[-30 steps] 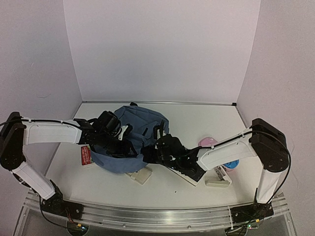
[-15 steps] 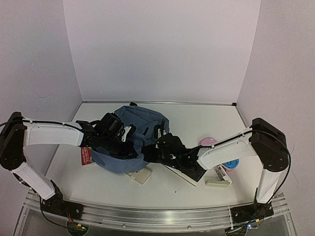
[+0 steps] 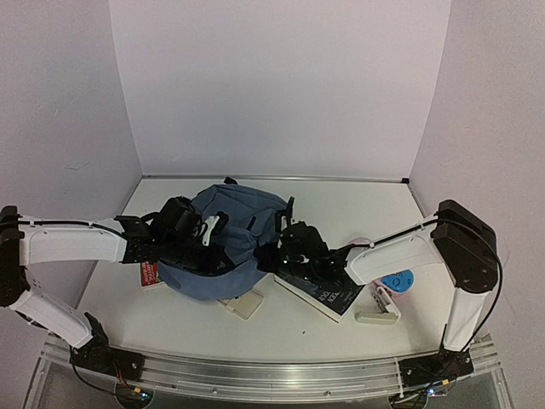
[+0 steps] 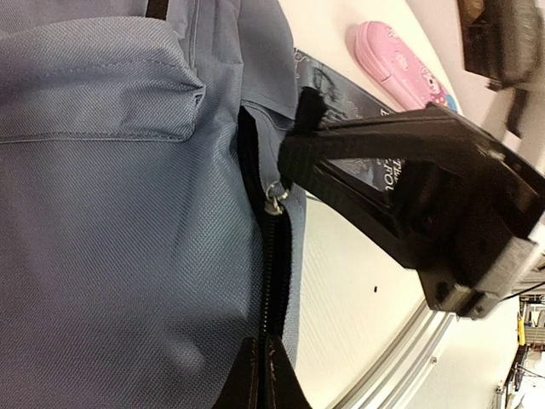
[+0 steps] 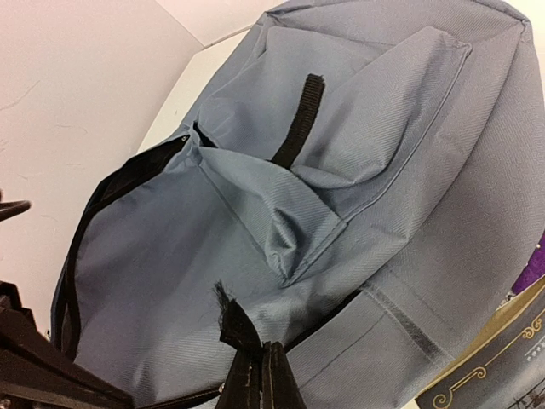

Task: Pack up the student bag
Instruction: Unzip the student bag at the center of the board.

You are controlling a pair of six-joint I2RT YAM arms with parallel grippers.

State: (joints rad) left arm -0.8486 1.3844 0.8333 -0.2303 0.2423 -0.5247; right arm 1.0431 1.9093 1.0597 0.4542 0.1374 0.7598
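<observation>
The student bag (image 3: 228,230) lies slumped just left of the worktop's (image 3: 170,328) centre. Its slate-blue fabric is creased and its black zip partly parted. The left pincer (image 4: 262,379) is clamped on the bag's black zip trim, and the right pincer (image 5: 262,375) pinches a frayed black tab opposite. They are probably bracing the bag to open its mouth. A dark book (image 3: 328,294) lies just beside it, toward the right edge.

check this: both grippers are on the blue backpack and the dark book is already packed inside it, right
Wrong on the book. The dark book is not packed: it lies on the table beside the student bag, as the top external view shows. The left gripper and right gripper are indeed on the bag.
</observation>
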